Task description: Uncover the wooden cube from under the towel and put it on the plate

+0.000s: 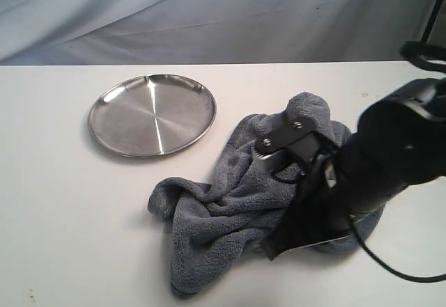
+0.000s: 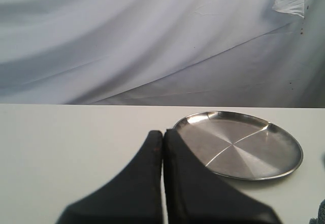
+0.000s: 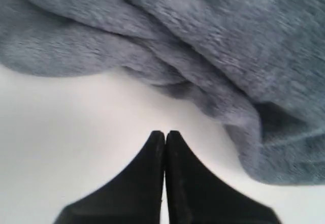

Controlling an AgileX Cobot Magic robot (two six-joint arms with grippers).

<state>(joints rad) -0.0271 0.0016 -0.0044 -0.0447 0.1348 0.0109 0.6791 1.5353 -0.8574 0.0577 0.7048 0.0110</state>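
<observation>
Towel (image 1: pixel 223 209) beside plate (image 1: pixel 125 129), under right arm (image 1: pixel 390 161)

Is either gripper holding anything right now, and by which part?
Nothing held. Left gripper is shut empty near the plate; right gripper is shut empty beside the towel, not pinching it.

A: Plate (image 1: pixel 152 114): metal, steel-bright, glossy, smooth. Fine sheen lines radiate from its centre.
B: Logged. Towel (image 1: pixel 230 209), beside the plate: cloth, blue-grey fleece with a thick fuzzy pile, matt.
A: Table (image 1: pixel 56 216), under the plate: white, smooth, matt, a few faint specks.
B: Backdrop (image 1: pixel 209 14), behind the plate: pale cloth, smooth, softly folded, slight sheen.
A: Left gripper (image 2: pixel 162 133), near the plate: black, matt, smooth. Plastic or rubber, cannot tell which.
B: Right gripper (image 3: pixel 165 132), on the towel side of the plate: same black matt finish.
</observation>
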